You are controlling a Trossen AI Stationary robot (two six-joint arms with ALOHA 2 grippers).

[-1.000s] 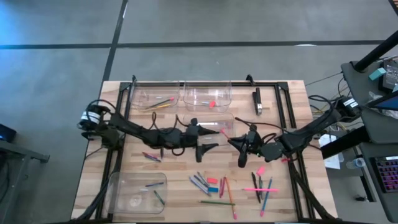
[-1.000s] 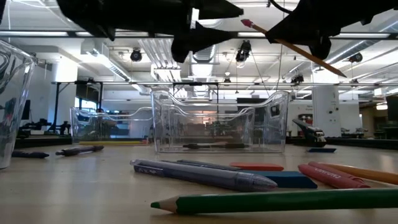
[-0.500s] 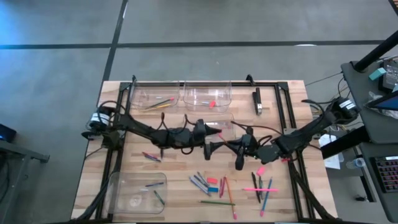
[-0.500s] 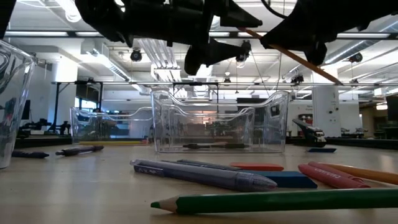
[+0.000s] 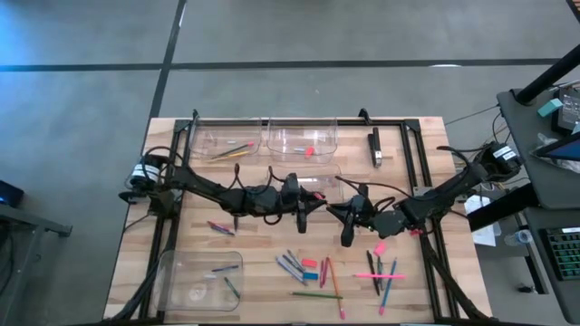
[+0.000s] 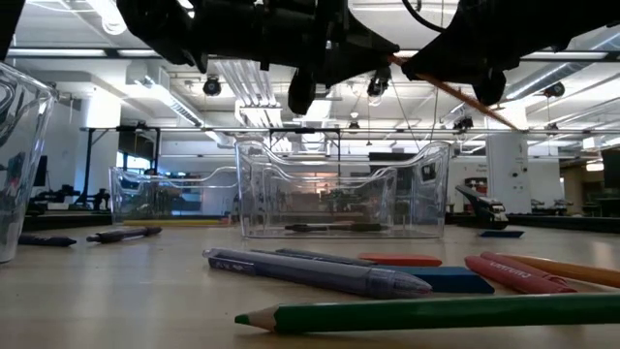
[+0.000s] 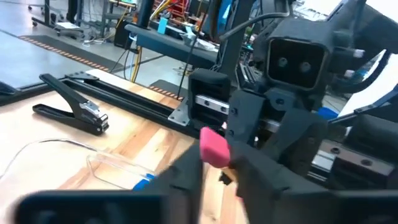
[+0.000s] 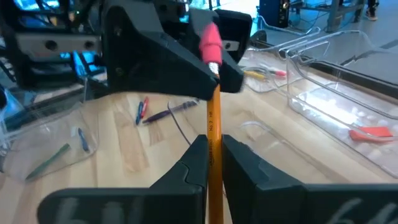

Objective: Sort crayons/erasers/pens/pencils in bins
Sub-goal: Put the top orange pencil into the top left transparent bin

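Now both arms meet above the middle of the table [image 5: 190, 272] — the right gripper [image 8: 210, 163] is clamped on an orange pencil [image 8: 212, 134], which runs forward between its fingers with the pink eraser tip pointing at the left arm. The left gripper [image 5: 314, 205] sits right at that tip, and from the left wrist view the pink end [image 7: 216, 147] lies between its two dark fingers [image 7: 186, 174], which have drawn in narrow around it. From the low view the pencil [image 6: 455, 94] slants high above the bins [image 6: 341, 189], with loose pens, crayons and pencils lying on the wood below. A second ago the left gripper stood wide and short of the pencil — since then it has slid across and closed on the eraser end. The right grip has not changed.
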